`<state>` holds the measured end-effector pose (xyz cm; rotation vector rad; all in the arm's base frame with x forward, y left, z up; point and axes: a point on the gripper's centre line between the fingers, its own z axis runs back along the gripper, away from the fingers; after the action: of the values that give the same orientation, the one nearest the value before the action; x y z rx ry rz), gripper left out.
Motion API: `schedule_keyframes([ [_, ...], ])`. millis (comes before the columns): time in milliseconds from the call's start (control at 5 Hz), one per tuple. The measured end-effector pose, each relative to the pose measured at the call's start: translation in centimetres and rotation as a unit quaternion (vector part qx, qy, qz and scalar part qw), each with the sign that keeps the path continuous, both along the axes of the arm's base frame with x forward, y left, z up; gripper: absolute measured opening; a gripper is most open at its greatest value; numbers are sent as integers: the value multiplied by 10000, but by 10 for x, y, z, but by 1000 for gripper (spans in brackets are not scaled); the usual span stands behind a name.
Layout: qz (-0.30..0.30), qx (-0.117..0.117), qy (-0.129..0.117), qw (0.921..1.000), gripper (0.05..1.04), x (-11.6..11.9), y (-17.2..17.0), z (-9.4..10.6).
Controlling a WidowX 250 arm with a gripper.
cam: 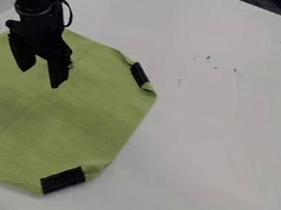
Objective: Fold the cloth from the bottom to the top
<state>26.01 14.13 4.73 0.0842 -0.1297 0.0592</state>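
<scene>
Green cloth [61, 109]: spread on the white table [228, 122], running out past the view's left side; single layer mostly, fold not made.
Gripper [38, 78]: over the cloth's upper part, pointing down; contact with the fabric, cannot tell.
Fingers [57, 76]: set wide, no fabric pinched between them.
Lower black strip [63, 180]: at the cloth's bottom edge, toward its right. Likely the best marker for the grasp; aim at the hem just beside it, come down low, close on the edge only.
Upper black strip [139, 75]: at the cloth's upper right, beside a small curled bit of hem. Reasonable target for the lower strip's landing.
Carry: lift the bottom edge modestly, bring it up over the cloth's middle in a low arc, lay it near the top edge, then release.
Risks: one-point pull may skew the fold or drag the whole cloth; the rucked hem by the lower strip could bunch.
</scene>
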Motion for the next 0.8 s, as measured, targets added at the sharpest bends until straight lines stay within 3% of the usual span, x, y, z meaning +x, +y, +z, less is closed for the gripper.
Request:
schedule_keyframes([
  [400, 73, -19, 283, 9996, 1005, -7, -5, -8],
  [800, 159, 142, 166, 9996, 1005, -13, -36, 13],
])
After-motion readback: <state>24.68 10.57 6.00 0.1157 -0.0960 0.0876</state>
